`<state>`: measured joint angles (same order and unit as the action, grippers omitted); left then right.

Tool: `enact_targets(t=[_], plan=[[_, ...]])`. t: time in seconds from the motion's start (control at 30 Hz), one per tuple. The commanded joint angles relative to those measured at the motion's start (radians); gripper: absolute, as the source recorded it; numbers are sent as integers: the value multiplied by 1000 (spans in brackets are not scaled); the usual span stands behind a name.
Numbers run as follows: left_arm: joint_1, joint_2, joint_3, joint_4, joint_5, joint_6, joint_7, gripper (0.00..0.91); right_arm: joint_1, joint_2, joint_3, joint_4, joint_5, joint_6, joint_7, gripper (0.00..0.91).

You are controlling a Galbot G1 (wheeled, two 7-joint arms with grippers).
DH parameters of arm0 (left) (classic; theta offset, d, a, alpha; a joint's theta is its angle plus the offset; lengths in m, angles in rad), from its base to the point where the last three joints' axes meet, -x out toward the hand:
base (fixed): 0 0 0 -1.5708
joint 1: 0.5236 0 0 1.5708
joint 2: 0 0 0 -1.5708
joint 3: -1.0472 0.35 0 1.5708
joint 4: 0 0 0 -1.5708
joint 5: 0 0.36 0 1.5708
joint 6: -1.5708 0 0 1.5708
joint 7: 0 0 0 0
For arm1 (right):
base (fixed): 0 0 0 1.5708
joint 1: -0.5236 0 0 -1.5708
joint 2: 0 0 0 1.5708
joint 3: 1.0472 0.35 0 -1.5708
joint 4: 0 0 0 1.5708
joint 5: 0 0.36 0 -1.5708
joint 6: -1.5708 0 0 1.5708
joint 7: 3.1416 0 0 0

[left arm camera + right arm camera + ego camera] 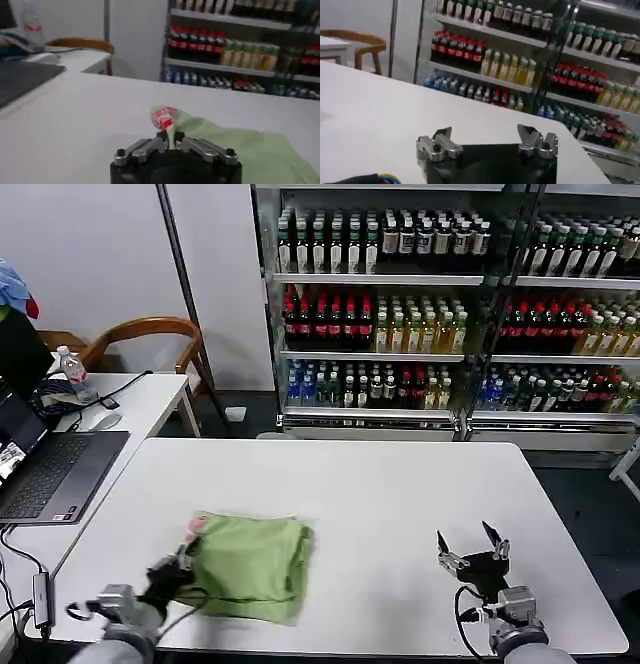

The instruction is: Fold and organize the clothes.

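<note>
One folded green polo shirt (250,566), red-and-white print showing

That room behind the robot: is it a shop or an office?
Probably a lab or office mocked up as a shop: stocked drink shelves, a white table with a green shirt, and a laptop beside it.

Soft matt cloth polo shirt (250,564)
</note>
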<state>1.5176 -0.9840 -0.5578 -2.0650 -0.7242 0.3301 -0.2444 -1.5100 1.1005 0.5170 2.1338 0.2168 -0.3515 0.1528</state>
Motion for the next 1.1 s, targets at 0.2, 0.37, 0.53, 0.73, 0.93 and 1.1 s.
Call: enact_targets(t=[0.2, 0.37, 0.53, 0.73, 0.93, 1.1], plan=[[39, 224, -509, -113, -325, 238, -42, 40, 39, -2, -16, -11, 6, 0, 1, 907], [-11, 6, -68, -264, -27, 210, -81, 40, -29, -15, 24, 0, 0, -1, 2, 907], [-80, -281, 504, -173, 277, 115, -71, 40, -107, -22, 59, 12, -26, -2, 3, 907], [-177, -337, 733, -221, 295, 88, -16, 50, -137, -17, 82, 22, -39, -5, 4, 907], [-235, -300, 643, -167, 198, 95, -38, 50, -119, 14, 61, 4, -58, -5, 2, 907], [-279, -320, 612, -108, 186, 93, -57, 50, -105, 11, 58, 3, -59, -8, 2, 907]])
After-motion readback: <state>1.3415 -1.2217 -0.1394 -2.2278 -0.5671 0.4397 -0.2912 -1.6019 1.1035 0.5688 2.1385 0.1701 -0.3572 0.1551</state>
